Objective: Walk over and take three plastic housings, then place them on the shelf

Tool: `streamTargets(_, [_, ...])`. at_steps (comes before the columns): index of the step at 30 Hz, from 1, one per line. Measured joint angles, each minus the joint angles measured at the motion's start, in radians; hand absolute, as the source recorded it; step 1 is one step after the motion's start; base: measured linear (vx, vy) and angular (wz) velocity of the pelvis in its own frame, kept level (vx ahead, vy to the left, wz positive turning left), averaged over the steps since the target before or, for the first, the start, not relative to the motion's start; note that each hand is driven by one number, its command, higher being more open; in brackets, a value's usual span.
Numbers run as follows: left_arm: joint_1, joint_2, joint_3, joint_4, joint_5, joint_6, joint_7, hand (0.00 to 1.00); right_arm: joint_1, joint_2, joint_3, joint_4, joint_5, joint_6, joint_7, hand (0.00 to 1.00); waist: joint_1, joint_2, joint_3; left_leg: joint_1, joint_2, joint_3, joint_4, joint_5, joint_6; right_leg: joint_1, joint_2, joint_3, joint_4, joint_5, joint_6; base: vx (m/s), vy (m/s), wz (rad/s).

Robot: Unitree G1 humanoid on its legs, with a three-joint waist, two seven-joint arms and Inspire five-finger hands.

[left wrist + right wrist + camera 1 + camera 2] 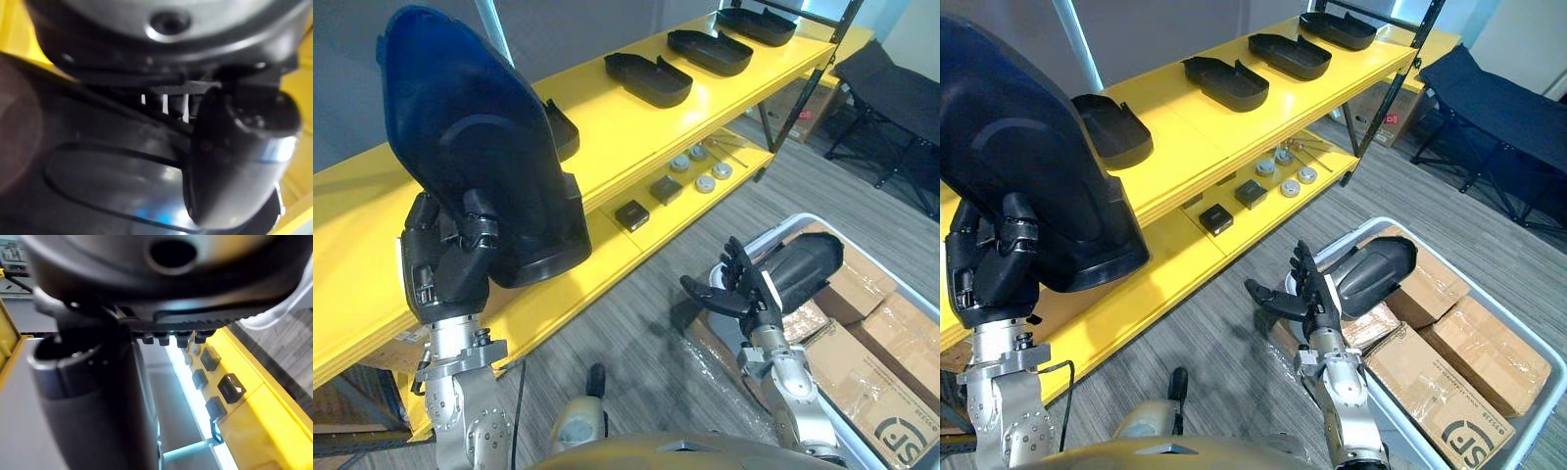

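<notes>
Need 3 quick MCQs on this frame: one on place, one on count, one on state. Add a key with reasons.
1. Where is the housing nearest the right hand?
A) on the floor
B) in the bin, on the cardboard boxes
C) on the lower shelf

2. How many housings lie on the top shelf?
A) four
B) two
C) six

3. The left hand is:
A) open
B) shut, holding nothing
C) shut on a housing

Key:
1 B: it rests on the boxes inside the bin's rim.
2 A: four shelved housings sit in a row.
3 C: its fingers curl round the held housing.
</notes>
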Motion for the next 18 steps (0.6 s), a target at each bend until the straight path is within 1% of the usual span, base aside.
streamTargets(3, [0.012,-0.018,0.004,0.001,-0.018,0.0,0.013,0.0,-0.009,0.016,0.025,0.0,0.001,-0.036,0.0,1.0,0.01,0.001,0.016,0.005,-0.001,-0.002,0.005,-0.008,0.0,0.014,0.001,-0.005,-0.005,-0.007,-0.01,-0.05,-0.005,0.05])
streamTargets(4, [0.016,-0.023,0.008,0.001,-0.018,0.0,0.011,0.0,-0.015,0.028,0.028,0.0,0.001,-0.045,-0.004,1.0,0.017,-0.004,0.02,0.004,-0.004,-0.004,0.011,-0.017,0.004,0.025,0.001,-0.014,-0.018,-0.009,-0.011,-0.04,0.006,0.1])
streamTargets(6, [0.02,-0.027,0.019,0.001,-0.014,0.0,0.002,0.0,-0.03,0.039,0.028,0.0,0.01,-0.062,-0.026,1.0,0.028,-0.013,0.02,-0.002,-0.012,-0.006,0.013,-0.025,-0.003,0.034,-0.006,-0.03,-0.024,-0.016,-0.005,-0.03,0.02,0.25])
streamTargets(8, [0.017,-0.027,0.044,0.001,-0.004,0.0,-0.005,0.0,-0.061,0.049,0.018,-0.001,0.043,-0.088,-0.047,1.0,0.027,-0.023,0.022,-0.028,-0.027,-0.002,0.04,-0.037,0.01,0.039,-0.023,-0.05,-0.022,-0.032,-0.003,0.01,0.057,0.47])
streamTargets(9, [0.011,-0.026,0.065,0.001,0.016,0.0,-0.008,0.0,-0.08,0.068,0.002,-0.001,0.07,-0.105,-0.059,1.0,0.028,-0.039,0.031,-0.033,-0.044,0.023,0.085,-0.066,0.029,0.057,-0.043,-0.054,-0.017,-0.046,0.012,0.06,0.075,0.44])
streamTargets(10, [0.011,-0.026,0.075,0.001,0.03,0.0,-0.007,0.0,-0.086,0.074,-0.006,-0.001,0.09,-0.108,-0.061,1.0,0.031,-0.047,0.034,-0.033,-0.051,0.04,0.113,-0.089,0.036,0.074,-0.053,-0.055,-0.016,-0.051,0.022,0.13,0.079,0.47])
streamTargets(11, [0.009,-0.027,0.091,0.001,0.047,0.0,-0.007,0.0,-0.09,0.08,-0.02,-0.002,0.126,-0.126,-0.063,1.0,0.035,-0.059,0.03,-0.032,-0.076,0.043,0.154,-0.131,0.04,0.088,-0.083,-0.046,0.056,-0.037,0.053,0.17,0.103,0.67])
streamTargets(12, [-0.001,-0.03,0.093,0.004,0.052,0.002,-0.003,0.0,-0.097,0.08,-0.024,-0.003,0.14,-0.146,-0.064,1.0,0.025,-0.046,0.021,-0.028,-0.09,0.008,0.181,-0.145,0.047,0.031,-0.126,0.003,0.222,-0.01,0.038,0.18,0.124,0.69])
streamTargets(13, [-0.005,-0.028,0.094,0.0,0.057,0.002,-0.004,0.0,-0.103,0.082,-0.025,-0.003,0.144,-0.157,-0.065,1.0,0.027,-0.043,0.016,-0.028,-0.094,-0.001,0.185,-0.151,0.054,-0.006,-0.14,0.044,0.304,0.016,0.042,0.18,0.146,0.69])
streamTargets(14, [-0.013,-0.018,0.11,-0.013,0.086,0.001,-0.003,0.0,-0.129,0.086,-0.023,-0.003,0.144,-0.177,-0.065,1.0,0.029,-0.045,0.014,-0.021,-0.103,-0.013,0.185,-0.166,0.063,-0.066,-0.158,0.122,0.43,0.078,0.05,0.2,0.124,0.44])
streamTargets(15, [-0.022,-0.003,0.12,-0.015,0.114,0.002,-0.001,0.0,-0.163,0.105,-0.018,-0.003,0.144,-0.2,-0.064,1.0,0.028,-0.048,0.013,-0.002,-0.113,-0.034,0.171,-0.171,0.071,-0.125,-0.178,0.178,0.532,0.165,0.045,0.23,0.084,0.4])
streamTargets(16, [-0.024,0.002,0.121,-0.015,0.121,0.004,0.004,0.0,-0.18,0.11,-0.014,-0.003,0.144,-0.211,-0.062,1.0,0.026,-0.048,0.014,0.017,-0.116,-0.048,0.156,-0.17,0.078,-0.153,-0.194,0.195,0.591,0.223,0.034,0.28,0.03,0.41])
streamTargets(17, [-0.03,0.013,0.117,-0.015,0.122,0.008,0.009,0.0,-0.211,0.116,-0.005,-0.003,0.145,-0.235,-0.048,1.0,0.024,-0.038,0.019,0.054,-0.122,-0.073,0.134,-0.169,0.093,-0.2,-0.217,0.21,0.686,0.198,0.017,0.29,-0.001,0.42])
streamTargets(18, [-0.045,0.013,0.114,-0.015,0.121,0.009,0.015,0.0,-0.245,0.105,0.014,-0.004,0.143,-0.251,-0.017,1.0,0.024,-0.026,0.022,0.083,-0.114,-0.099,0.133,-0.179,0.1,-0.234,-0.209,0.206,0.722,0.079,-0.036,0.28,0.007,0.46])
